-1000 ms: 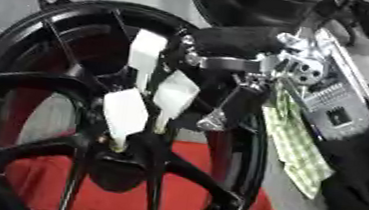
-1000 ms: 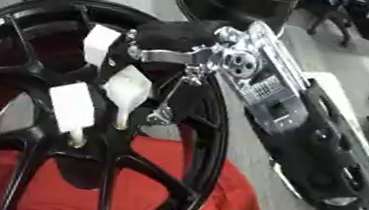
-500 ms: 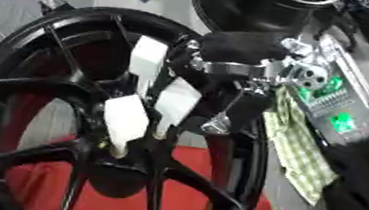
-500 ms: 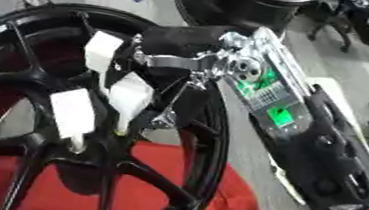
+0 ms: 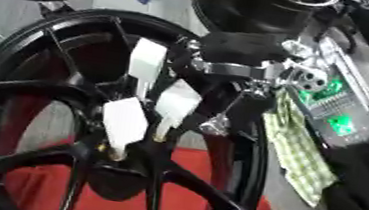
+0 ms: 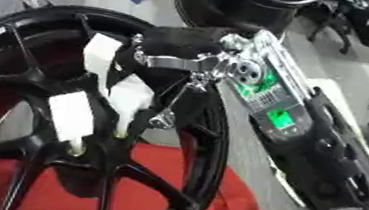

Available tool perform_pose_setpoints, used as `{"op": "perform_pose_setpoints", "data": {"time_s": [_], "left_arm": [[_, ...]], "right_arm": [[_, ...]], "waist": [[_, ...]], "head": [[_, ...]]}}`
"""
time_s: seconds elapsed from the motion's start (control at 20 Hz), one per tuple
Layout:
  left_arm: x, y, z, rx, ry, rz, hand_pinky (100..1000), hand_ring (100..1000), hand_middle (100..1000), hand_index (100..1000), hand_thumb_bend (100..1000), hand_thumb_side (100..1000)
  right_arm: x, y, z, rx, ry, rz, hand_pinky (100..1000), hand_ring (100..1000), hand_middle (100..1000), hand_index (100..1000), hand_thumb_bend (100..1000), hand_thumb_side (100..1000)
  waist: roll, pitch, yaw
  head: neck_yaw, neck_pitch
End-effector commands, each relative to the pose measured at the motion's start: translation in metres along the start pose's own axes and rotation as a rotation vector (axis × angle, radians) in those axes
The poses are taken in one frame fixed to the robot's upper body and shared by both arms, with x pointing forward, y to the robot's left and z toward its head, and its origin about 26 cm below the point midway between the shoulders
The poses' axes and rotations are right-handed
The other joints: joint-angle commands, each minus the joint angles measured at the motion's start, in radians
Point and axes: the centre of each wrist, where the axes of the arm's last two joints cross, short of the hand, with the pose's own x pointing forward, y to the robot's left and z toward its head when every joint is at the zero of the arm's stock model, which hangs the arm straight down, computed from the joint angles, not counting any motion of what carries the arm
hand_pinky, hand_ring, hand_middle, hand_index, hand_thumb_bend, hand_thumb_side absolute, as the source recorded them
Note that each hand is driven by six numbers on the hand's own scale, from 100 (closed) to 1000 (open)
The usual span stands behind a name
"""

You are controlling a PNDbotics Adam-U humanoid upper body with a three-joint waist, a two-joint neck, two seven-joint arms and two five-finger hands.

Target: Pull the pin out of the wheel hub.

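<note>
Reaching in from the right, your right hand (image 5: 229, 57) is hanging over the black wheel (image 5: 14, 86), its dark and silver fingers (image 5: 124, 120) pointing down at the hub (image 5: 119, 162). Whether they are pinching the brass-coloured pin (image 5: 114, 155) there, you cannot tell. Red cloth (image 5: 28, 183) is lying underneath.

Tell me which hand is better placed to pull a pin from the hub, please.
The right. The right hand already reaches over the black wheel, its fingers beside the white-tagged pins at the hub. The left hand shows in neither view.
</note>
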Motion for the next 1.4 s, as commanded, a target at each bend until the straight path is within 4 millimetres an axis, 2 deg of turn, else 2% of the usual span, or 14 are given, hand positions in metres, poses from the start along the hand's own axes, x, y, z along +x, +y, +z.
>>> {"op": "perform_pose_setpoints", "data": {"time_s": [0.05,0.4,0.75,1.1,1.4], "left_arm": [[0.007,-0.001,-0.001,-0.012,-0.029,-0.004,746,526,563,664,100,801],[0.007,-0.001,0.000,-0.011,-0.027,-0.002,747,525,564,664,100,802],[0.006,-0.001,0.000,-0.011,-0.025,-0.002,748,525,564,664,100,803],[0.006,-0.001,0.000,-0.010,-0.025,-0.002,749,525,565,664,100,802],[0.006,-0.001,0.000,-0.009,-0.024,-0.001,750,525,565,664,100,802]], "right_arm": [[-0.002,-0.007,0.005,-0.007,0.019,0.033,779,740,601,716,187,100],[-0.002,-0.006,0.003,-0.007,0.004,0.023,746,682,542,672,145,100],[-0.001,-0.009,0.004,-0.036,0.003,0.010,710,605,413,567,116,100],[0.003,-0.017,0.010,-0.097,0.012,-0.012,672,560,322,493,161,100],[0.005,-0.024,0.015,-0.126,0.014,-0.036,659,547,304,477,180,100]], "waist": [[0.011,-0.014,0.000],[0.011,-0.010,0.004],[0.010,-0.010,0.005],[0.009,-0.014,0.006],[0.007,-0.018,0.006]], "head": [[-0.005,-0.012],[-0.007,-0.007],[-0.008,-0.004],[-0.009,0.001],[-0.010,0.006]]}}
